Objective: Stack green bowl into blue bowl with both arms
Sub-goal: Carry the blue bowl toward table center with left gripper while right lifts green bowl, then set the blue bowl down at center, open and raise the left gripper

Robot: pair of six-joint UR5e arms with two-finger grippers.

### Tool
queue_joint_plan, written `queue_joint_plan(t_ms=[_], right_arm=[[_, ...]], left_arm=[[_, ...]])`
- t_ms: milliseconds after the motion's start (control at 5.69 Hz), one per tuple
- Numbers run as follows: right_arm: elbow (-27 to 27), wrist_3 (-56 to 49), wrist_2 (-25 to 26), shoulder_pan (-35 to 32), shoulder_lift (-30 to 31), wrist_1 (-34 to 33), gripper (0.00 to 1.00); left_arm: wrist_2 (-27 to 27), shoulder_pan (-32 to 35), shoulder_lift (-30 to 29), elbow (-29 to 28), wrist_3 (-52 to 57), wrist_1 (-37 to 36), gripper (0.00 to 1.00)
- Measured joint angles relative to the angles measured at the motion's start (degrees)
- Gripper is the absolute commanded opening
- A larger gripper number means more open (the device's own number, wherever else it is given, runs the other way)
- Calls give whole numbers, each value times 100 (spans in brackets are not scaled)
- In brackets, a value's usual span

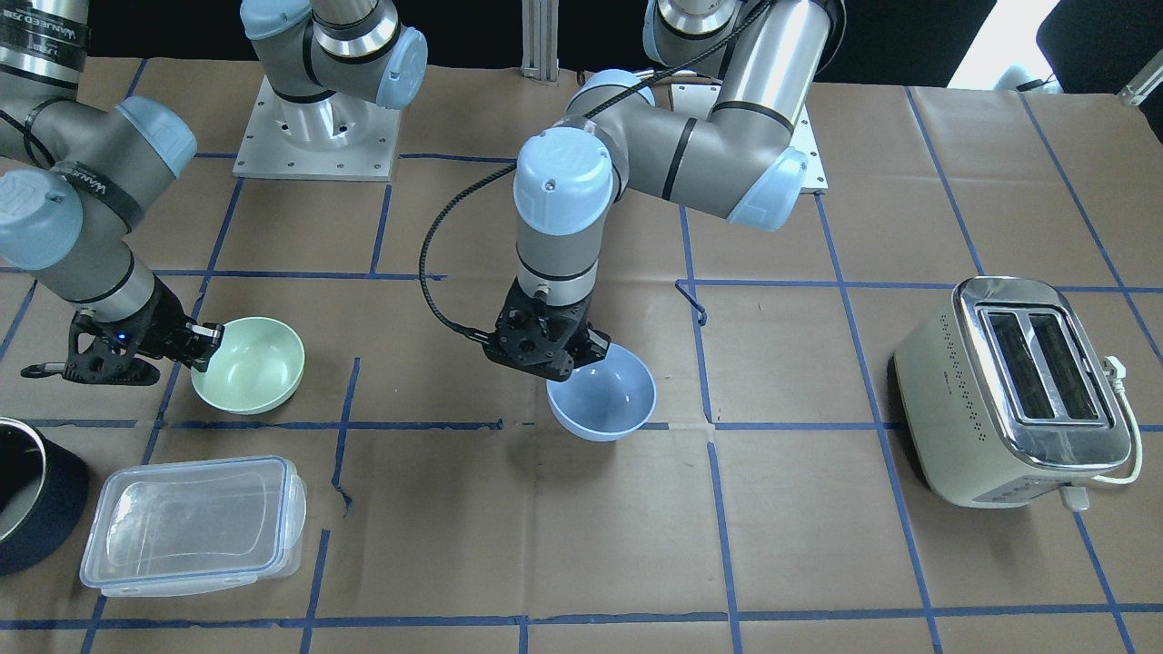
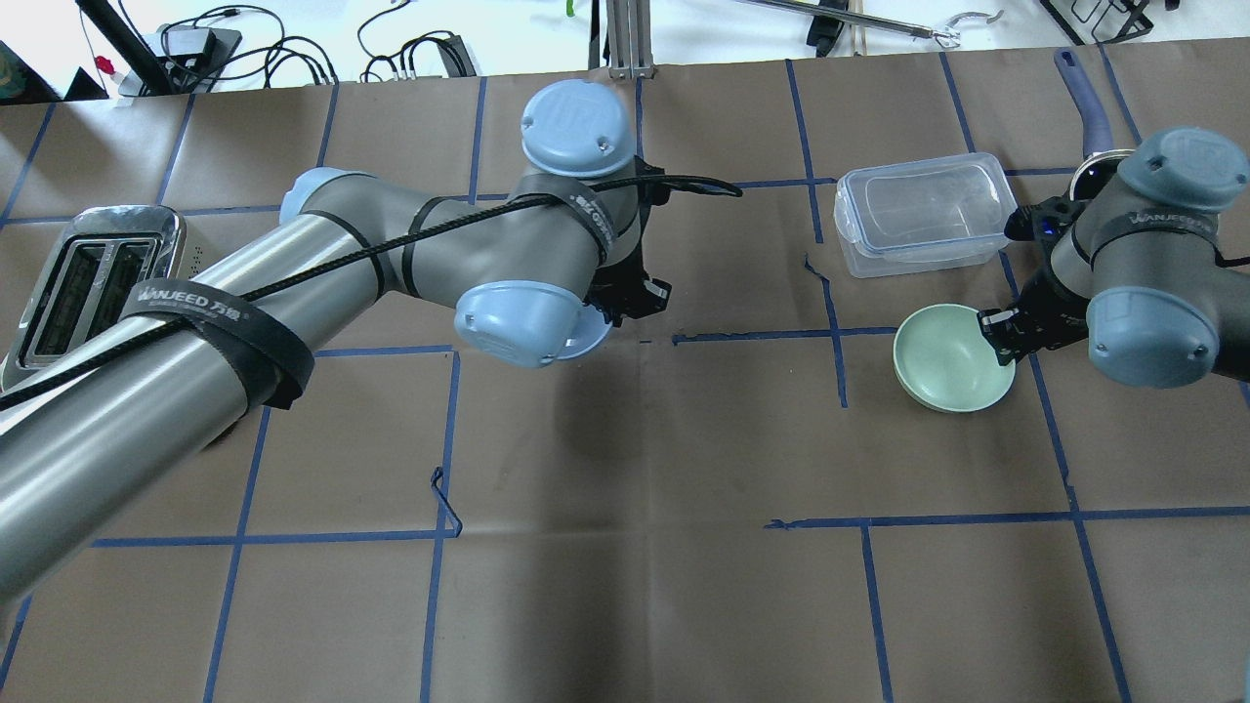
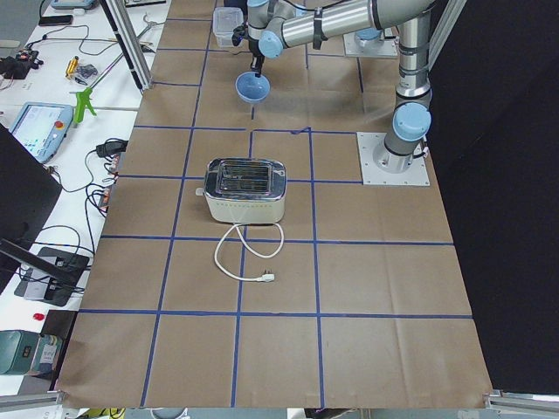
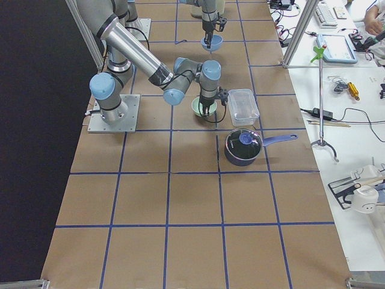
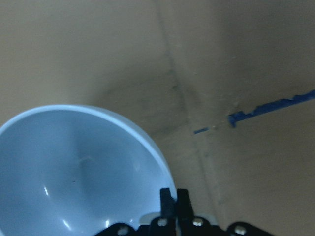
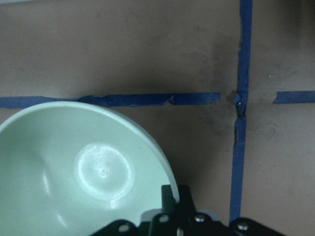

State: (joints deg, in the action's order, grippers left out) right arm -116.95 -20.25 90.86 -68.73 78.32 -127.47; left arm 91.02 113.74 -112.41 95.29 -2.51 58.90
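My left gripper [image 1: 589,352] is shut on the rim of the pale blue bowl [image 1: 601,392] and holds it tilted above the middle of the table, with its shadow on the paper below. In the left wrist view the fingers [image 5: 172,201] pinch the blue bowl's [image 5: 74,172] near rim. In the overhead view my left arm hides most of the blue bowl [image 2: 598,337]. My right gripper [image 1: 207,341] is shut on the rim of the mint-green bowl [image 1: 248,365], which is at or just above the table. The right wrist view shows the same grip on the green bowl [image 6: 83,172].
A clear lidded container [image 1: 195,522] lies just in front of the green bowl. A dark pot [image 1: 27,490] stands beside it. A cream toaster [image 1: 1013,391] with a loose cord stands on my left. Blue tape lines grid the brown paper.
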Motion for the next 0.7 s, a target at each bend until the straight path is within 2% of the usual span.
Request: queue_joint_plan(t_ms=[176,527,703], right_arm=[[406,11,10,-15,110,495,5],[1520,138,35,-86,367,2079,5],[2021,180,76,-205,520,2792,5]], left_arm=[[13,221,-130,-67,288,-12,2],[21,408,-440,-100,574,-203,3],[27,448,-602,-102,584,-403,84]])
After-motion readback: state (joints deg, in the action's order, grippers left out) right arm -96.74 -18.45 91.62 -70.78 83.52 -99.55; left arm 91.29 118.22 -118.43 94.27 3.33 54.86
